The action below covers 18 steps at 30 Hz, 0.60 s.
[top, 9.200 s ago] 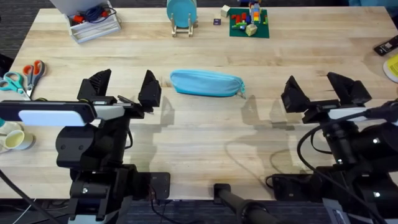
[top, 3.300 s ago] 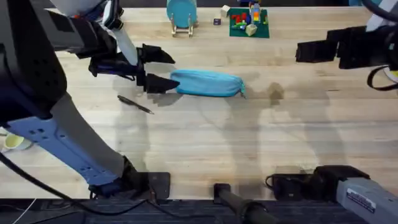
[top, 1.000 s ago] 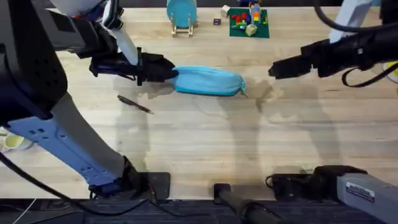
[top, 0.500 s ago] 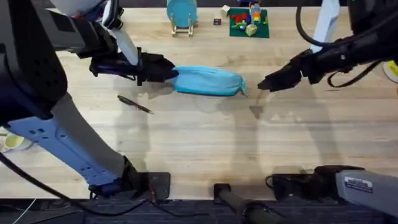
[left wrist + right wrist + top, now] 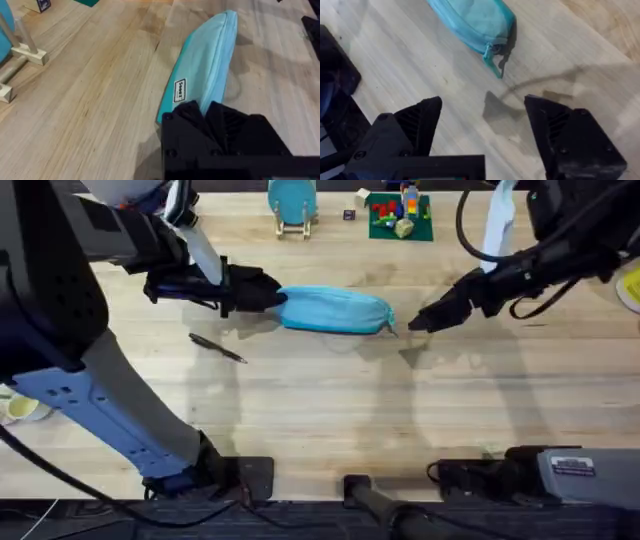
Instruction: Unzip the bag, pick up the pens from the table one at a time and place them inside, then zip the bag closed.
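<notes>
Nearest you, on the near-left side of the bag [image 5: 333, 311], lies one pen [image 5: 218, 347], dark and thin, flat on the table [image 5: 320, 420] and well apart from the pouch; it is the single pen you can count here. The bag itself lies lengthwise across the middle of the table, zipped along its top as far as you can see. Your left gripper [image 5: 262, 290] sits at the bag's left end with its fingers narrowed on the fabric there (in the left wrist view the black fingers [image 5: 220, 120] cover that end, so the grip point itself is hidden). Your right gripper [image 5: 418, 322] hangs just beside the bag's right end, near the zipper pull [image 5: 493, 64]; the right wrist view shows its two fingers spread wide with bare wood between them, touching nothing.

Beyond the bag stand one round teal disc on a wooden stand [image 5: 292, 202] and one green plate of coloured blocks [image 5: 399, 214]. Far left of the bag, a wire tray [image 5: 150, 218] is partly covered by your left arm. Nothing lies between the right gripper and the pull.
</notes>
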Each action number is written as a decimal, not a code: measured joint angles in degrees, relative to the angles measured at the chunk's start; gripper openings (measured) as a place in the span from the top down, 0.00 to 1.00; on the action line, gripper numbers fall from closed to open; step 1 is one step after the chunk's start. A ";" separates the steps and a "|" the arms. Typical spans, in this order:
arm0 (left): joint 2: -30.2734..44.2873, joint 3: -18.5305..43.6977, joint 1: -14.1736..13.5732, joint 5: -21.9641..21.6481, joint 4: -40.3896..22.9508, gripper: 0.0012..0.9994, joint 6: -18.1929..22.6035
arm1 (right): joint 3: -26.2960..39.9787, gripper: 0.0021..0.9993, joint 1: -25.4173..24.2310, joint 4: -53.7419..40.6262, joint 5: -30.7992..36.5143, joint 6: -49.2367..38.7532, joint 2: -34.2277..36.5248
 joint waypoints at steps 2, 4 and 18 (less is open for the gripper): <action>0.00 0.00 0.00 0.00 0.00 0.96 0.00 | 0.02 0.00 0.00 0.52 0.00 -0.19 0.66; 0.00 0.00 0.00 0.00 0.00 0.96 0.00 | 0.02 0.00 0.00 0.91 0.00 -0.22 1.20; -0.01 0.00 0.00 0.00 0.00 0.96 0.00 | 0.04 0.00 0.00 2.20 0.92 -1.60 2.48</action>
